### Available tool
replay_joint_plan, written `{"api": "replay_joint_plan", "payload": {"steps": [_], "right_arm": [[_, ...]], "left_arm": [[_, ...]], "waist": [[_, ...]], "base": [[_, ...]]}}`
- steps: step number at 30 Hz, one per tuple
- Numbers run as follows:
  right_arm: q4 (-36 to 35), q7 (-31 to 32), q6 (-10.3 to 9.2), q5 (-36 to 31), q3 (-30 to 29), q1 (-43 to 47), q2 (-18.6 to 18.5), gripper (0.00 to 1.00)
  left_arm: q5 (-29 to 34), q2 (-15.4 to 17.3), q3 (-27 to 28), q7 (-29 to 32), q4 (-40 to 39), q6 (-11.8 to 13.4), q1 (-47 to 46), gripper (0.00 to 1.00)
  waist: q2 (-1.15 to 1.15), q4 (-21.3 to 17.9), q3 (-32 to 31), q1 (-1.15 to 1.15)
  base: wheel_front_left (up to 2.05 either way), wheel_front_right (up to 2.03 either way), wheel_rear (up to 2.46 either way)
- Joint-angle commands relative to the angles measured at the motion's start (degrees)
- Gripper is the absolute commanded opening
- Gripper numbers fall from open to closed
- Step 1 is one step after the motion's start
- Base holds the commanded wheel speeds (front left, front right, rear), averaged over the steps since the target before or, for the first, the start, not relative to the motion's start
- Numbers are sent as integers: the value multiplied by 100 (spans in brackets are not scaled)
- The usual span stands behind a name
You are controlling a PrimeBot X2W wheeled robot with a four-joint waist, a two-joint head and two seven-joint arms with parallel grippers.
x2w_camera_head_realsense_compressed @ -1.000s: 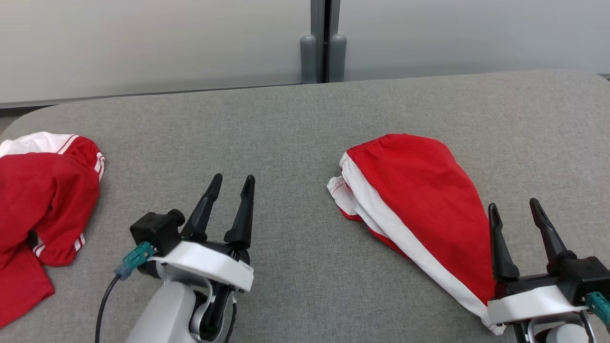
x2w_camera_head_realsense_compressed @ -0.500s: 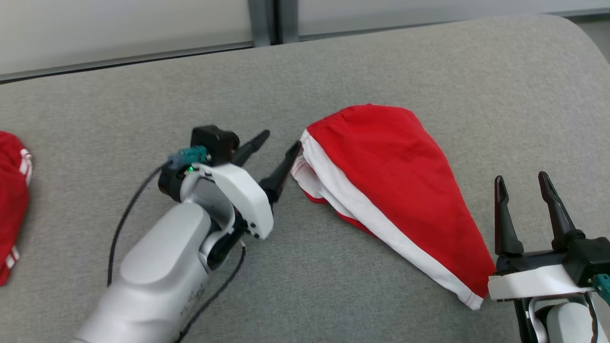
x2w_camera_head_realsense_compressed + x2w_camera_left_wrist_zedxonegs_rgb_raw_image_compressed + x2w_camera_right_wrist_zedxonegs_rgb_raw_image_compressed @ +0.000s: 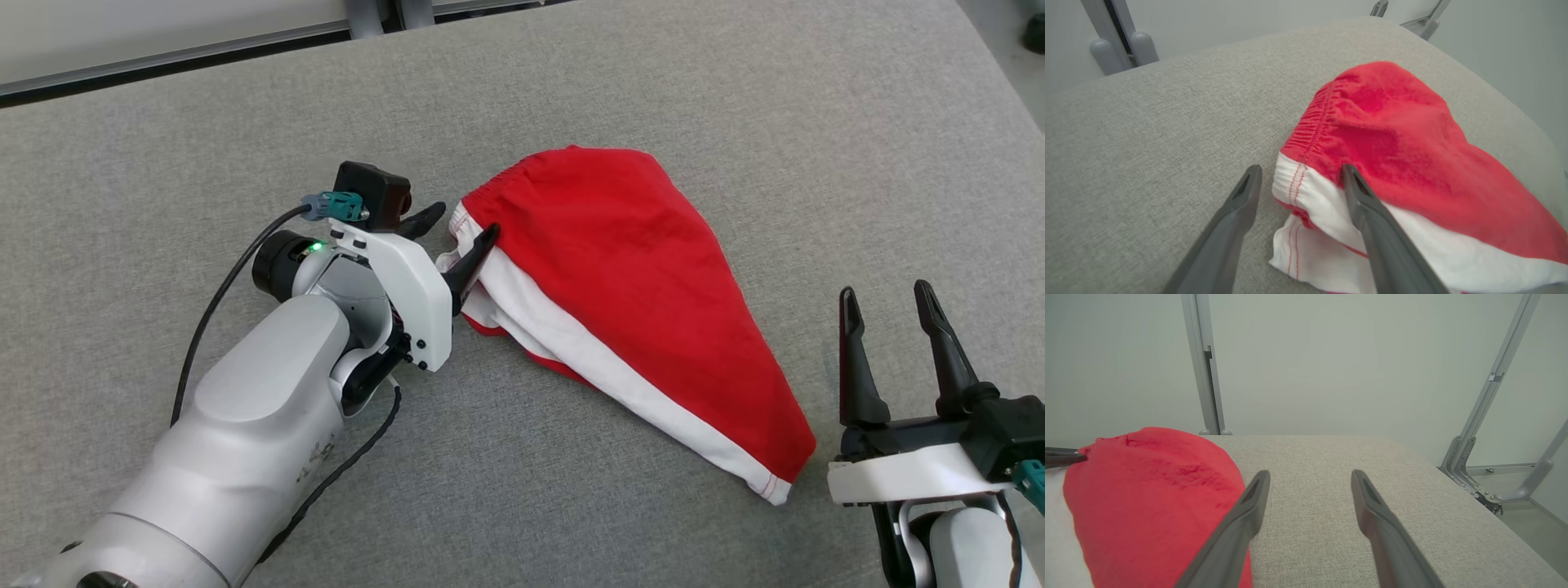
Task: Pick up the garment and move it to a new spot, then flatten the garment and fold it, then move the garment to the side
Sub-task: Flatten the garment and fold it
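The garment (image 3: 1147,490) runs off the right wrist view's left and bottom edges.

Probably a lab, grey padded table (image 3: 735,98), bare walls (image 3: 1331,355), metal struts (image 3: 1204,375)

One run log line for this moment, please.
left pincer: open, astride garment waistband corner | right pincer: open, beside hem, apart | garment: on table

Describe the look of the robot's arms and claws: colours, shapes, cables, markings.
The left claw and right claw each have two long, dark, tapering fingers above a white plate. The left forearm is a smooth pale-grey shell; faint lettering on it is unreadable. A black cable runs to a teal plug beside a black box; a green light glows nearby.
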Motion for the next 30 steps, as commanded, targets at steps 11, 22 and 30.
{"api": "replay_joint_plan", "payload": {"steps": [11, 22, 30], "right_arm": [[31, -35, -10, 47, 63, -67, -3, 100], [168, -35, -10, 101, 102, -11, -2, 100], [255, -36, -10, 210, 254, 59, -3, 100]], "left_arm": [[-774, 138, -474, -6, 52, -11, -242, 0], [-1580, 322, -355, -735, -265, -11, -497, 0], [-2095, 405, 4, -1046, -383, -11, -686, 0]], "waist": [[0, -113, -5, 0], [0, -127, -353, 0], [0, -141, -758, 0]], "base": [[0, 0, 0], [0, 0, 0], [0, 0, 0]]}}
